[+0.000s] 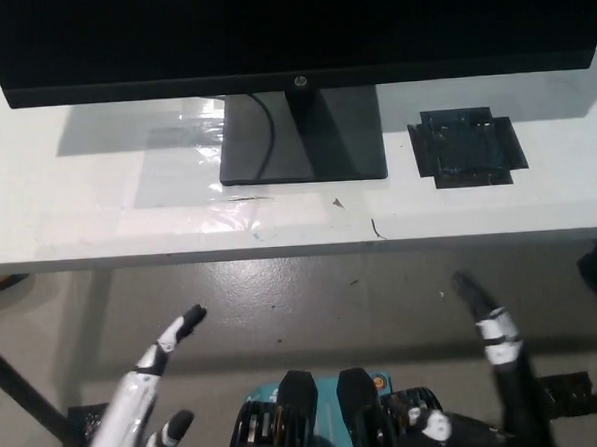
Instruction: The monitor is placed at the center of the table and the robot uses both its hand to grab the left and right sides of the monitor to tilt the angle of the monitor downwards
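With both hands low, below the table (98, 219) edge, your left hand (138, 407) and right hand (501, 358) hold nothing, fingers spread. Watch they don't snag that edge or shove the monitor (289, 34) unevenly and shift its stand (304, 133).

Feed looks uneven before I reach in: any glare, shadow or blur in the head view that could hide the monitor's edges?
Head view: glare on the clear plastic film left of the black monitor stand; the black flat monitor casts a soft shadow on the white table; its screen is dark and cropped at the top. White left robot hand and black right robot hand, both open, look slightly blurred.
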You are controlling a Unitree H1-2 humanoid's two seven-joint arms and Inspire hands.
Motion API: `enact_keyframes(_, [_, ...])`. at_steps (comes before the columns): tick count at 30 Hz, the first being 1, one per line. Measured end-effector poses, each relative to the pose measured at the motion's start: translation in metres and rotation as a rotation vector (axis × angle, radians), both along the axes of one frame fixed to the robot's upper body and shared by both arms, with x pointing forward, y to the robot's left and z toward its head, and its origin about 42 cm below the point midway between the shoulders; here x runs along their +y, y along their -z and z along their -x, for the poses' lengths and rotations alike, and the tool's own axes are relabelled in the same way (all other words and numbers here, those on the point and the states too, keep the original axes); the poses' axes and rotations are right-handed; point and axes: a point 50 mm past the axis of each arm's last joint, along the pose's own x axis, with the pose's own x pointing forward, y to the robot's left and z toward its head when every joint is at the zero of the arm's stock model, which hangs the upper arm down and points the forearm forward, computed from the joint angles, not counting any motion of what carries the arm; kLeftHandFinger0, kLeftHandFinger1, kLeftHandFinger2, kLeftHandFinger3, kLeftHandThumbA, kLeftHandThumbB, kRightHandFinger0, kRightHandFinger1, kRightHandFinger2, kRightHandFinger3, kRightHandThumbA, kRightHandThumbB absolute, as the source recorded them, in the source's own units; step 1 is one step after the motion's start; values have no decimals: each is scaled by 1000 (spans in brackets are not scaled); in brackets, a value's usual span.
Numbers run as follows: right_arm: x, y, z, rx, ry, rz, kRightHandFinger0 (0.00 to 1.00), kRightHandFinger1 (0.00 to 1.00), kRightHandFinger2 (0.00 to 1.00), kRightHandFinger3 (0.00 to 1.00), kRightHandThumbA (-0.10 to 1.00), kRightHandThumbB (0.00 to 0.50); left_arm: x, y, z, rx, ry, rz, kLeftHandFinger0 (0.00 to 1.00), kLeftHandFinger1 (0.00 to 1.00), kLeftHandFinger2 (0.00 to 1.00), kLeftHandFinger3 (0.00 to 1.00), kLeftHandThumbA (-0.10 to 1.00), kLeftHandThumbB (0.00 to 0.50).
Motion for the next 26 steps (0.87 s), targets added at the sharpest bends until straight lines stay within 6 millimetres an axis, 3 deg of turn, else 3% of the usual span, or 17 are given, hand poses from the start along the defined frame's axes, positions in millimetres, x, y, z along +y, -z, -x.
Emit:
enact_keyframes(4, [-1, 37, -19, 92, 50, 53, 1000, 1000, 1000, 1000, 1000, 393, 4, 38, -10, 129, -41, -2, 1000, 1000, 1000, 1000, 1000, 262])
enact_keyframes(9, [-1, 60, -32, 176, 112, 50, 1000, 1000, 1000, 1000, 1000, 401, 16, 64, -14, 223, -83, -16, 1000, 1000, 1000, 1000, 1000, 260])
enact_keyframes(18, [4, 81, -42, 290, 180, -4, 1000, 1000, 1000, 1000, 1000, 415, 23, 76, -20, 271, -118, 0, 1000, 1000, 1000, 1000, 1000, 262])
enact_keyframes(26, [0, 84, -45, 319, 197, -19, 1000, 1000, 1000, 1000, 1000, 430, 20, 74, -27, 266, -117, 13, 1000, 1000, 1000, 1000, 1000, 256])
